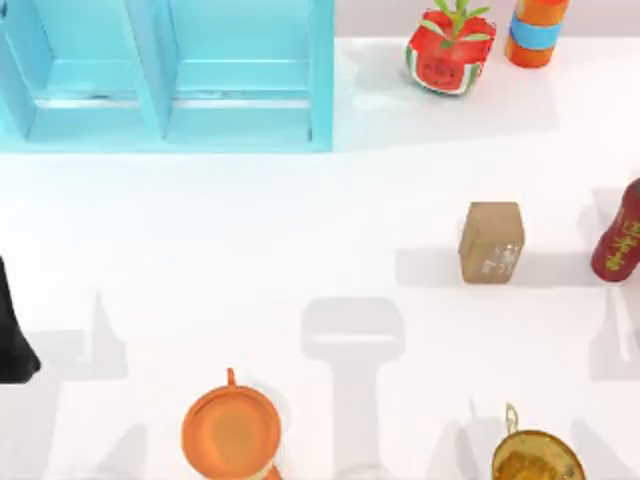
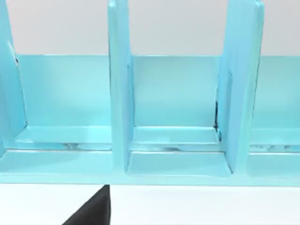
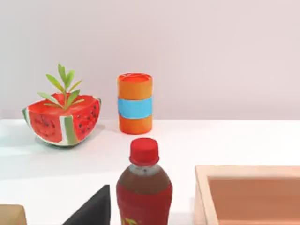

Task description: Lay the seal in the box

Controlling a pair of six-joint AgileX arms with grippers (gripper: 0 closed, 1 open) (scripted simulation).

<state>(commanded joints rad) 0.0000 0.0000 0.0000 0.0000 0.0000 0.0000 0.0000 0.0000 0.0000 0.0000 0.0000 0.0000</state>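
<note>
Left arm (image 1: 15, 330) sits low at the table's (image 1: 250, 250) left edge, a dark shape; its end effector's fingers I can't tell. The seal (image 1: 491, 242), a squarish cardboard-brown block with faint white marks, stands on the glossy white table right of centre, near the red bottle (image 1: 620, 235), well apart from the blue partitioned box (image 1: 165, 75).
</note>
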